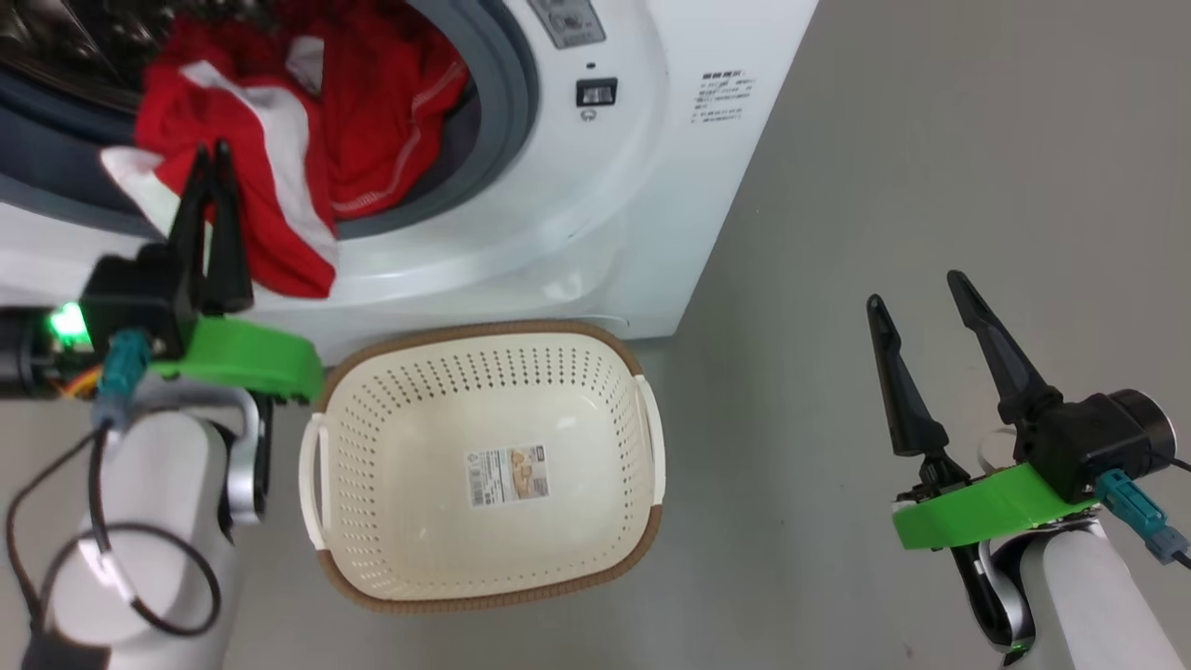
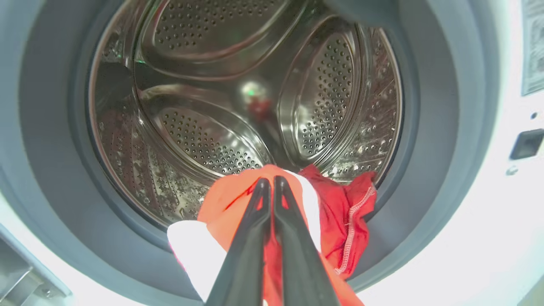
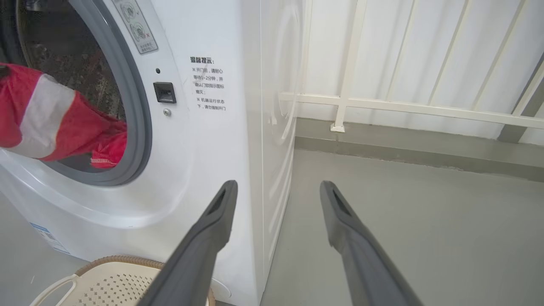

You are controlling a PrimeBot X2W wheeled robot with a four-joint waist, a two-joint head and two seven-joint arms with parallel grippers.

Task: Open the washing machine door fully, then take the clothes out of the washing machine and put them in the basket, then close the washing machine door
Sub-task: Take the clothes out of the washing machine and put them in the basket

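Well, from the head view, the left gripper (image 1: 211, 149) has its two dark fingers pressed together on the clothes (image 1: 372, 121), a red and white heap spilling from the drum over the lip of the washing machine (image 1: 633, 186). Just below the machine's front stands the basket (image 1: 484, 328) on the grey floor (image 1: 930, 140), touching nothing red. The right gripper (image 1: 916, 290) hangs well off to the side, fingers spread, holding nothing.

Along the left wrist view, the left gripper (image 2: 271, 180) is nipped shut on a raised fold of the clothes (image 2: 340, 212), which lie at the bottom of the steel drum (image 2: 204, 144) and drape over the grey-blue rubber ring (image 2: 425, 170).

By the right wrist view, the right gripper (image 3: 278, 187) stands apart beside the washing machine (image 3: 221, 148); the clothes (image 3: 42, 114) poke from its opening, the basket (image 3: 106, 284) sits at its foot, and a white railing (image 3: 382, 104) runs behind.
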